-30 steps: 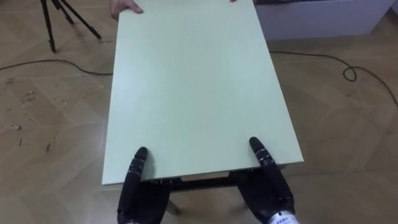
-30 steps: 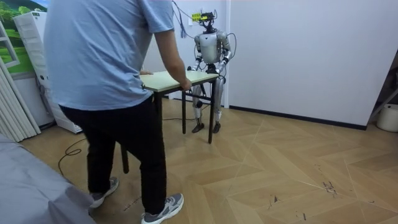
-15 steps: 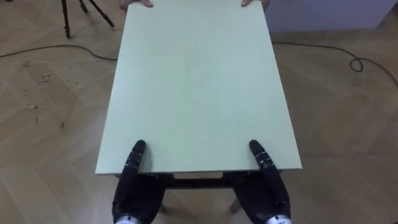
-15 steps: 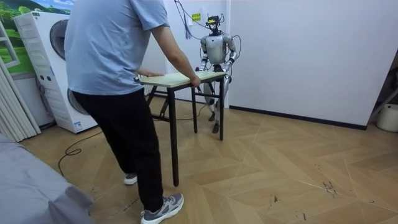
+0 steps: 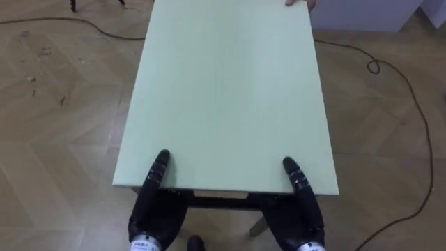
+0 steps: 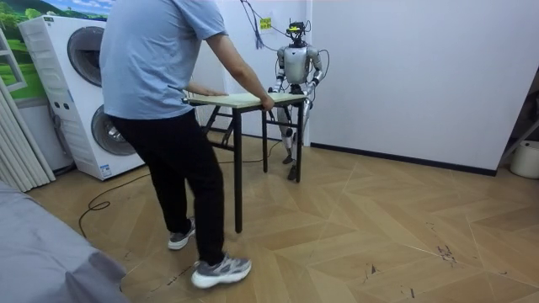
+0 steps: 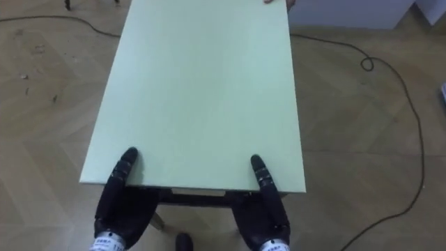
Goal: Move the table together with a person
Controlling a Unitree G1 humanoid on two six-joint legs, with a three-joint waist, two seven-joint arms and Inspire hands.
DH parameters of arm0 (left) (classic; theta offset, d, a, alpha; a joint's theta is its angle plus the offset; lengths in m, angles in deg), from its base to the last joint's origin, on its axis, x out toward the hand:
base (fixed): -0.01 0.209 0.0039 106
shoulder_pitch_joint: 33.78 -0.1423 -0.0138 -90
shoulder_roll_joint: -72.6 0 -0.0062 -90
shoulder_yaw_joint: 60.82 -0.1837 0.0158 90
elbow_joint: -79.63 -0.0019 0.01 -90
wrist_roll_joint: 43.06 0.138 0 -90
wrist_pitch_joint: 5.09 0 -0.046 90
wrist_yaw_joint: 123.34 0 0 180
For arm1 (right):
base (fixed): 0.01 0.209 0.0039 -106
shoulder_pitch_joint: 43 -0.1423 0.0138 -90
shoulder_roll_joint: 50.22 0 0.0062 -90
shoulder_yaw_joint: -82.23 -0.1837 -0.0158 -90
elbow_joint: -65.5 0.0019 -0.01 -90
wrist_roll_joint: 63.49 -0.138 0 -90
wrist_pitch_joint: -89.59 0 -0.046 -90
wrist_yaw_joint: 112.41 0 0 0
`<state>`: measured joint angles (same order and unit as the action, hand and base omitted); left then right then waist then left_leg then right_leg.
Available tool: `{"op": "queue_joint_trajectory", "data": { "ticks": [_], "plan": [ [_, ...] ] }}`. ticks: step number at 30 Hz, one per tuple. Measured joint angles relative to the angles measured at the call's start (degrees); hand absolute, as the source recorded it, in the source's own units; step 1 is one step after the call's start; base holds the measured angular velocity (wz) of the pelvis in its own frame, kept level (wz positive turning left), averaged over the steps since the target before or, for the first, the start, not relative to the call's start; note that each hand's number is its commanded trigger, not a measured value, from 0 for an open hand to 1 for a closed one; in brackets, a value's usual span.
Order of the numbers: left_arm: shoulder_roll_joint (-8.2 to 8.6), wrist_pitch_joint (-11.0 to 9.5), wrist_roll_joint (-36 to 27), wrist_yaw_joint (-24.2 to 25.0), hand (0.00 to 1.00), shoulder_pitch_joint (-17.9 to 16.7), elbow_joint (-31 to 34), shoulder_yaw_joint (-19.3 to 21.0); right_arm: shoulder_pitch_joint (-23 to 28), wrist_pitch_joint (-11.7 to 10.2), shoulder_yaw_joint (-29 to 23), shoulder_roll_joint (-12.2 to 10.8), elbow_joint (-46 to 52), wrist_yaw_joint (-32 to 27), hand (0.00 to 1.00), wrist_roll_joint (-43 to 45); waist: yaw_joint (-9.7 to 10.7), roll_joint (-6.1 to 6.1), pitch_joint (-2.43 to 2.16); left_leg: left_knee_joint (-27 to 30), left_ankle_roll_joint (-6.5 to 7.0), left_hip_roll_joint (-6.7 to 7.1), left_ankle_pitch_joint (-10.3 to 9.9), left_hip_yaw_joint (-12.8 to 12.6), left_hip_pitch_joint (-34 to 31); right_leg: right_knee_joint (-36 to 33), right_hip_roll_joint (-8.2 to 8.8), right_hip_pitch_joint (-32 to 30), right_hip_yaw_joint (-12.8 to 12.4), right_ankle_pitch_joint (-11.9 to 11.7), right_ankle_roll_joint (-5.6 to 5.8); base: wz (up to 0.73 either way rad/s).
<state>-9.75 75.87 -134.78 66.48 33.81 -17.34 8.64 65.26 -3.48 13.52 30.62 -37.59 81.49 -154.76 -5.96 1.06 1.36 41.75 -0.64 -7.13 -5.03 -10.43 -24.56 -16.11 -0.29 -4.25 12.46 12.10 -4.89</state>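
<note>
Carry looks underway: the pale green rectangular table (image 5: pixel 223 90) hangs between the left hand (image 5: pixel 155 203) and right hand (image 5: pixel 301 210), both clamping its near edge, and a person (image 6: pixel 164 101) at its far end; setting down not yet done

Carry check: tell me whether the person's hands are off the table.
No, the person's hand clasps the table's corner opposite the robot.

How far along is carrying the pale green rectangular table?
Done: both ends are manned. In hand: the robot's left hand and right hand are at the near edge of the pale green rectangular table; the person grips its far end, mid-stride. Left: walking on and setting it down.
</note>
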Motion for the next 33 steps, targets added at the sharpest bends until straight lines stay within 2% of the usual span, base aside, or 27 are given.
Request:
{"op": "queue_joint_trajectory", "data": {
  "ticks": [1,2,3,4,5,6,7,9,10,11,12,16,17,19,22,23,25,28,29,30,31,32,33],
  "plan": [
    [-0.03,0.0,-0.1,0.2,1.0,-0.4,0.0,0.1,0.1,0.2,0.0,0.1,0.0,0.0,1.0,0.2,0.2,-0.33,0.1,4.2,-0.21,-0.54,-1.5,0.5,0.3,-0.1,-0.03,-0.1,0.6,-0.2,-0.03,0.12],
    [0.01,0.3,-0.3,0.3,1.0,-0.7,0.0,0.1,0.4,0.6,-0.1,0.4,0.3,0.0,1.0,0.3,1.3,-1.05,0.22,10.6,-0.53,-1.35,-3.7,2.4,1.7,-1.1,-0.11,-0.9,2.0,-0.3,-0.14,0.46],
    [0.16,0.7,-0.2,0.4,1.0,-0.7,0.0,0.2,0.4,0.6,-0.2,1.1,0.8,0.0,1.0,0.4,2.1,-1.85,0.15,13.6,-1.25,-2.35,-5.3,4.2,4.4,-2.7,-0.11,-2.1,3.2,-0.2,-0.25,0.52],
    [0.38,0.9,-0.2,0.4,1.0,-0.7,0.0,0.3,0.4,0.4,-0.2,1.4,1.1,0.0,1.0,0.5,2.5,-2.16,0.21,13.7,-1.84,-2.8,-6.2,5.0,6.1,-3.7,-0.03,-3.1,3.5,-0.5,0.21,0.41],
    [0.8,1.3,-0.1,0.3,1.0,-0.6,0.0,0.5,0.4,0.0,-0.2,1.9,1.9,-0.1,1.0,0.8,2.9,-2.74,0.25,12.2,-2.96,-3.5,-8.3,5.8,10.0,-5.4,0.09,-5.0,4.1,-0.6,0.27,0.28],
    [1.15,1.4,-0.1,0.3,1.0,-0.5,0.0,0.6,0.3,-0.4,-0.2,2.1,2.7,-0.7,1.0,1.2,3.8,-3.3,0.41,8.5,-3.75,-3.6,-10.7,6.7,13.0,-7.0,0.45,-6.6,4.9,-0.7,0.46,0.29],
    [1.3,1.3,-0.1,0.3,1.0,-0.3,0.0,0.6,0.2,-0.6,-0.2,2.1,2.9,-1.0,1.0,1.5,4.0,-3.6,0.58,5.7,-3.88,-3.14,-12.1,6.9,13.7,-7.8,0.54,-7.0,5.0,-0.8,0.71,0.26],
    [0.56,1.5,-0.1,-0.5,1.0,0.2,0.2,1.2,0.2,-1.1,0.0,2.1,3.6,-1.3,1.0,2.9,4.8,-3.45,0.36,-4.2,-4.45,-0.45,-13.4,7.3,16.2,-6.4,1.03,-8.8,3.4,-2.8,0.67,0.23],
    [0.42,1.6,-0.2,-0.5,1.0,0.5,0.2,1.2,0.2,-1.5,0.1,2.1,4.0,-1.3,1.0,3.3,4.9,-3.78,0.35,-6.5,-4.49,0.08,-13.7,7.8,16.6,-5.8,0.95,-9.4,2.7,-3.5,0.71,0.17],
    [0.76,1.6,-0.3,-0.5,1.0,1.0,0.3,1.2,0.1,-2.2,0.1,2.2,5.0,-1.3,1.0,3.9,4.9,-4.99,0.27,-9.0,-4.15,0.05,-15.3,8.5,16.9,-5.4,1.11,-10.8,2.9,-4.7,0.81,0.05],
    [1.49,1.5,-0.3,-0.7,1.0,1.1,0.2,1.2,-0.3,-2.6,0.0,2.6,5.3,-1.3,1.0,4.2,5.0,-6.23,0.44,-10.0,-3.75,-0.36,-16.9,9.3,16.7,-6.1,0.88,-11.8,3.5,-5.1,0.74,0.0],
    [1.95,0.9,-0.4,-0.9,1.0,1.3,0.2,0.3,-0.5,-3.7,-0.2,2.7,5.3,-1.4,1.0,4.1,5.4,-6.36,0.41,-14.3,-2.73,0.24,-17.7,9.2,17.3,-6.6,1.22,-13.2,3.2,-6.3,1.22,0.07],
    [1.94,0.5,-0.9,-1.0,1.0,1.5,0.2,0.1,-0.8,-3.7,-0.1,2.6,5.2,-1.4,1.0,4.1,5.4,-6.04,0.39,-15.1,-1.97,0.83,-17.4,9.0,17.2,-6.6,1.28,-14.1,2.9,-6.9,1.22,-0.09],
    [1.92,0.2,-2.5,-2.0,1.0,1.5,0.2,-0.4,-0.8,-3.7,0.0,2.7,5.1,-1.4,1.0,4.1,5.3,-6.06,0.4,-15.2,-1.67,1.33,-16.8,8.2,17.1,-5.4,1.75,-14.1,1.7,-7.5,1.34,-0.13],
    [1.77,0.1,-3.1,-2.2,1.0,1.4,-0.6,-1.1,-1.0,-3.7,-0.1,2.8,3.8,-1.4,1.0,4.3,5.4,-5.88,0.45,-15.1,-1.13,2.31,-15.7,8.0,16.9,-4.4,2.71,-14.0,1.9,-9.0,1.36,-0.01],
    [1.77,0.0,-3.1,-2.3,1.0,1.4,-0.6,-1.1,-1.1,-3.7,-0.1,2.7,3.7,-1.4,1.0,4.3,5.3,-5.47,0.41,-15.1,-0.86,2.94,-15.2,7.6,16.3,-4.4,3.33,-14.7,1.8,-9.5,1.47,-0.1],
    [1.76,-0.1,-3.1,-2.3,1.0,1.4,-0.6,-1.1,-1.2,-3.5,-0.1,2.7,3.7,-1.4,1.0,4.2,5.4,-5.2,0.39,-15.1,-0.28,3.81,-14.4,7.1,15.5,-3.4,3.95,-15.3,1.6,-11.3,1.59,-0.07],
    [1.76,-0.1,-3.0,-2.6,1.0,1.4,-0.6,-1.1,-1.1,-3.3,-0.2,2.8,3.7,-1.8,1.0,4.7,5.6,-4.59,0.29,-14.4,1.22,5.24,-13.2,5.8,14.1,-1.6,4.98,-15.8,0.4,-15.4,2.29,-0.14],
    [1.89,-0.2,-3.0,-2.6,1.0,1.6,-0.5,-1.1,-1.1,-3.1,-0.4,2.7,3.7,-1.9,1.0,4.5,5.7,-4.09,0.27,-14.5,2.17,6.0,-12.5,5.0,13.1,-0.2,5.35,-16.2,-0.4,-17.3,2.94,-0.14],
    [2.09,-0.2,-2.9,-2.7,1.0,1.8,-0.4,-1.1,-1.1,-2.8,-0.5,2.8,3.7,-2.3,1.0,4.0,5.7,-3.84,0.26,-14.6,3.26,6.11,-11.9,4.2,12.2,1.3,5.75,-16.2,-1.5,-19.0,4.48,-0.09],
    [2.06,-0.2,-2.8,-3.0,1.0,1.8,-0.4,-1.1,-1.1,-2.7,-0.5,2.7,3.7,-2.7,1.0,3.9,5.8,-3.83,0.31,-14.5,3.81,6.31,-11.7,4.0,12.0,0.6,6.25,-16.3,-1.8,-18.8,5.75,0.0],
    [2.04,-0.3,-2.5,-4.1,1.0,1.9,-0.6,-1.1,-0.5,-2.3,-0.5,2.7,3.7,-3.5,1.0,3.8,6.1,-3.91,0.39,-14.3,4.51,6.55,-11.4,4.0,12.4,-7.0,7.5,-17.1,-3.0,-14.7,7.03,0.22],
    [1.59,-0.3,-2.2,-4.8,1.0,1.8,-0.6,-1.1,0.7,-2.2,-0.5,1.8,3.7,-4.0,1.0,3.8,6.5,-3.33,0.36,-14.8,4.84,6.51,-11.1,3.6,13.2,-15.7,8.91,-16.4,-3.2,-8.8,7.07,0.35]
  ]
}}
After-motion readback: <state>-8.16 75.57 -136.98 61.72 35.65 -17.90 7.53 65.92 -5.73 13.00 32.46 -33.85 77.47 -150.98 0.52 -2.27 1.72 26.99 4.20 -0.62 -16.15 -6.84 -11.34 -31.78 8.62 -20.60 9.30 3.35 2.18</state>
